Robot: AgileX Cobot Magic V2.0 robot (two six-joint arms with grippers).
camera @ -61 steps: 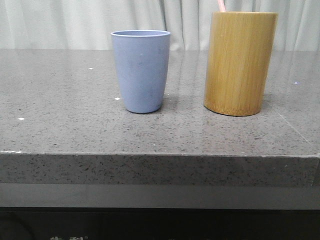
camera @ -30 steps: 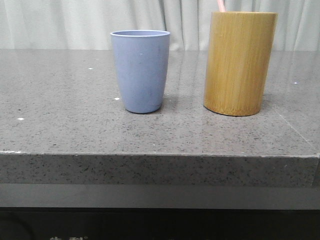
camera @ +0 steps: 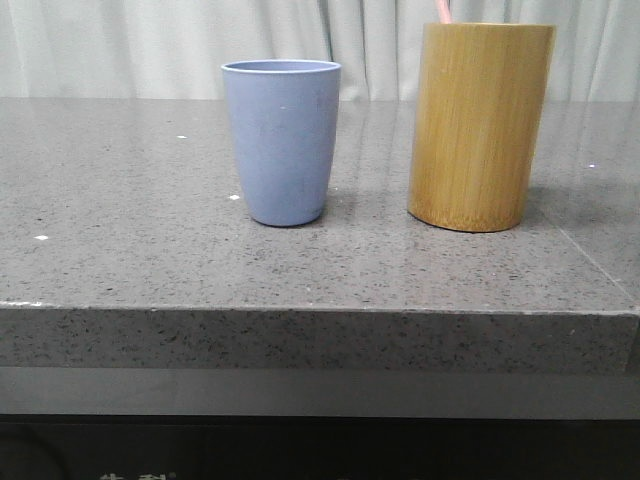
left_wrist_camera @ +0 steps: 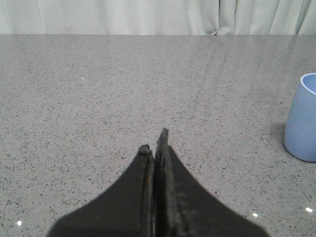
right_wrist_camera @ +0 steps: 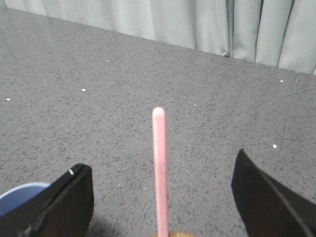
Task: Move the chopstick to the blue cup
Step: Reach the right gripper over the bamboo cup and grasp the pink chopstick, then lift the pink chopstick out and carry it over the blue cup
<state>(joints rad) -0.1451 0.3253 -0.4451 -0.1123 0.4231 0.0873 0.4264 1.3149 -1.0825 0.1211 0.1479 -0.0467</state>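
The blue cup (camera: 282, 140) stands upright on the grey stone counter, left of a taller bamboo cylinder (camera: 478, 125). A pink chopstick (camera: 441, 11) sticks up out of the bamboo cylinder. In the right wrist view the chopstick (right_wrist_camera: 159, 168) rises between the two wide-apart fingers of my right gripper (right_wrist_camera: 163, 195), touching neither; the blue cup's rim (right_wrist_camera: 19, 195) shows beside one finger. My left gripper (left_wrist_camera: 155, 140) is shut and empty, low over bare counter, with the blue cup (left_wrist_camera: 302, 118) off to one side. Neither gripper shows in the front view.
The counter's front edge (camera: 320, 310) runs across the front view. Pale curtains (camera: 150, 45) hang behind the counter. The bamboo cylinder's rim (right_wrist_camera: 175, 234) just shows under the chopstick in the right wrist view.
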